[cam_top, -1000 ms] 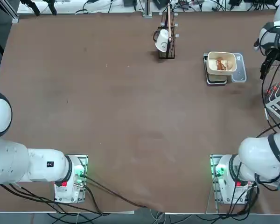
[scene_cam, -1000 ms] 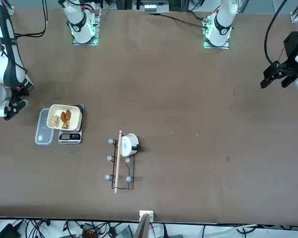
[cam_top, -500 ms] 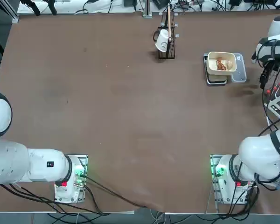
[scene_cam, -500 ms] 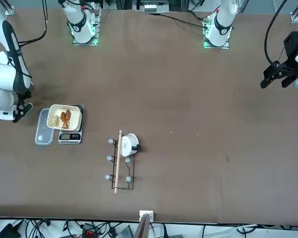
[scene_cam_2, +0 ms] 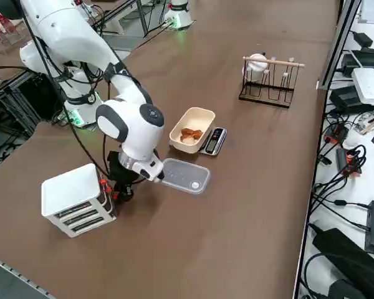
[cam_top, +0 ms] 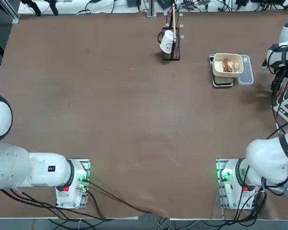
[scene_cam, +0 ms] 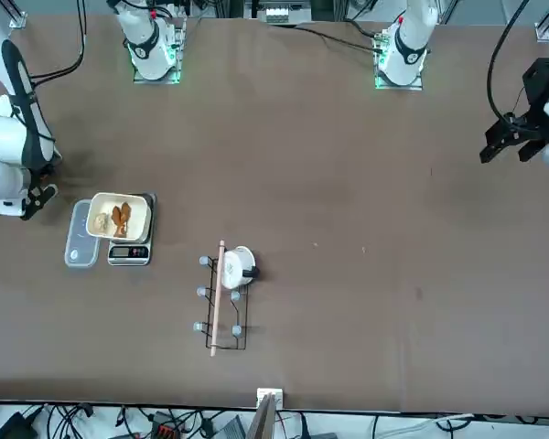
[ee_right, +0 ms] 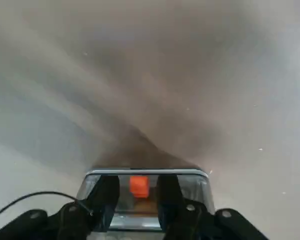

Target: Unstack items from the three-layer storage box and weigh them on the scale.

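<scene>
Box (scene_cam_2: 75, 199) is sitting at the table's right edge, at about 3 o'clock in the top view, with small red tabs on the side facing the arm. Well apart from it, toward 1 o'clock, the scale (scene_cam_2: 213, 141) is carrying its bowl (scene_cam_2: 192, 129), where a reddish-brown piece (scene_cam_2: 188, 133) is already lying; a clear lid (scene_cam_2: 184, 175) is resting between scale and box. The right gripper (ee_right: 137, 192) is hovering just beside the box's tabbed side, fingers (ee_right: 106, 196) standing partly apart with nothing between them, one orange tab (ee_right: 138, 185) showing in the gap. Judging by this, the arm is lining up on a drawer pull. Doing it well likely means keeping that tab centred between the fingers, approaching level, and closing only once both pads are flanking it. Pulling straight outward should be keeping the light box from sliding or tipping.
</scene>
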Available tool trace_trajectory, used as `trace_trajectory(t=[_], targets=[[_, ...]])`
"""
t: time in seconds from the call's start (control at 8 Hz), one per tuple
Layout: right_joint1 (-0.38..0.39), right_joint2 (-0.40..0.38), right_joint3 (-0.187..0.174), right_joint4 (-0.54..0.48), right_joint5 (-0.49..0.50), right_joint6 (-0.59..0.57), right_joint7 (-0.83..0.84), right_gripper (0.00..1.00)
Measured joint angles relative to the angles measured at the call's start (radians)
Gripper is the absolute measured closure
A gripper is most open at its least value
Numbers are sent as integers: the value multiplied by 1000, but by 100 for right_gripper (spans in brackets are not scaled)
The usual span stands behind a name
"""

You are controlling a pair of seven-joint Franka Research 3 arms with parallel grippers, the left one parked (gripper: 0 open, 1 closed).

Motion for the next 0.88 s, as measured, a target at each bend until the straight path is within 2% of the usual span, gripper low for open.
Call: trace_trajectory(t=[0.5,0.62,0.88], targets=[[0,2,1,-14,-18,17,26,52],[0,2,1,-15,-21,19,33,54],[0,3,1,-15,-23,22,37,65]])
